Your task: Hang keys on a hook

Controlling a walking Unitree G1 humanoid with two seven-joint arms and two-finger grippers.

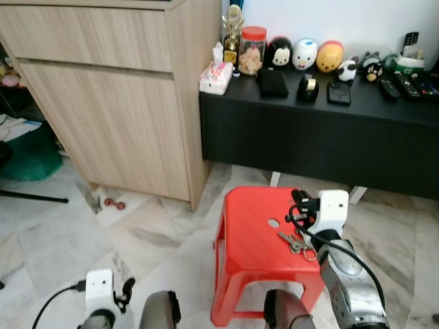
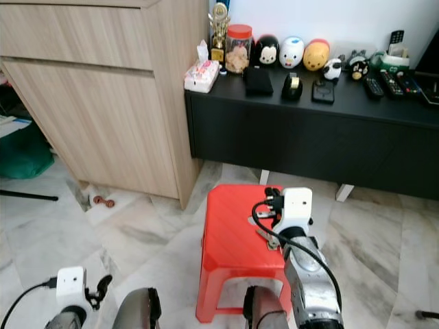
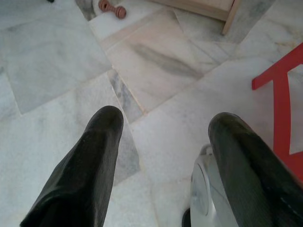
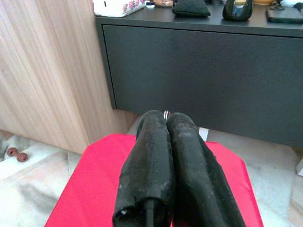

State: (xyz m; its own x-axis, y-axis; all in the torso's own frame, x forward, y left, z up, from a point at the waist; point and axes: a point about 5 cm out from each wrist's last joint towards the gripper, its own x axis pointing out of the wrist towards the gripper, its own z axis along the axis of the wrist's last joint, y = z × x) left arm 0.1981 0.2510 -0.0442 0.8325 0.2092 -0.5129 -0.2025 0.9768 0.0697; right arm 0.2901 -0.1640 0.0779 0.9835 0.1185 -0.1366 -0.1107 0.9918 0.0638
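One bunch of keys (image 1: 299,242), lying on the top of the one red stool (image 1: 250,233), toward its 3 o'clock edge. Your right gripper (image 4: 166,118) hangs over the stool with its two fingers pressed flat together; in the right wrist view a small silver ring glints at their tips, so it may already be pinching the key ring, though the view is too poor to be sure. Treat the step in hand as the pick-up, judged not yet complete, since the bunch rests on the stool.

One left gripper (image 3: 163,137), low at 7 o'clock in the head view, fingers spread wide above the marble floor (image 3: 57,61), holding nothing.

No hook can be made out among these things. The next move, by my reckoning, calls for you to lift the bunch clear of the stool, then turn to find the hook.

Other stock, counted:
- One black sideboard (image 1: 309,137), at 1 o'clock.
- One wooden cabinet (image 1: 110,103), at 11 o'clock.
- One tissue box (image 1: 216,77), on the sideboard's near corner.
- One jar (image 1: 252,50), red-lidded, behind the tissue box.
- One small reddish object (image 1: 114,203), on the floor at the cabinet's foot.
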